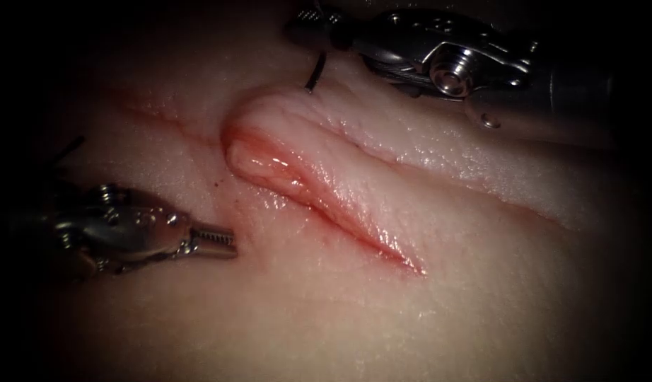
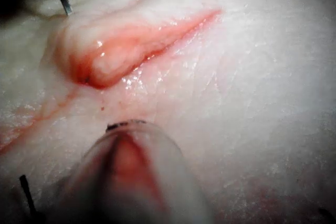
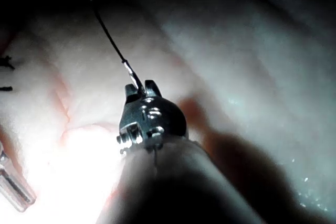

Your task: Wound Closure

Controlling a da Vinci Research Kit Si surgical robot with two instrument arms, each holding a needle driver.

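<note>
The glistening pale tissue [image 1: 481,283] gapes along a red, wet cut [image 1: 319,191]. The right claw [image 1: 308,28] pinches the thin curved needle [image 1: 314,74] near its end, its tip at the cut's far lip. The left claw [image 1: 216,240] lies pressed together, empty, left of the cut.

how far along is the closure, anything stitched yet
Done: no stitch crosses the cut, which gapes, red fluid inside. In hand: right tool grips the needle near its end, tip at the tissue above the cut; left tool holds nothing. Left: the whole closure.

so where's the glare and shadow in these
Endoscope view: light pools on the cut, edges dark; left tool shut, empty, left of it. Right wrist view: glare on the tissue; right tool casts shadow, holds the needle near one end, other end at tissue.
</note>
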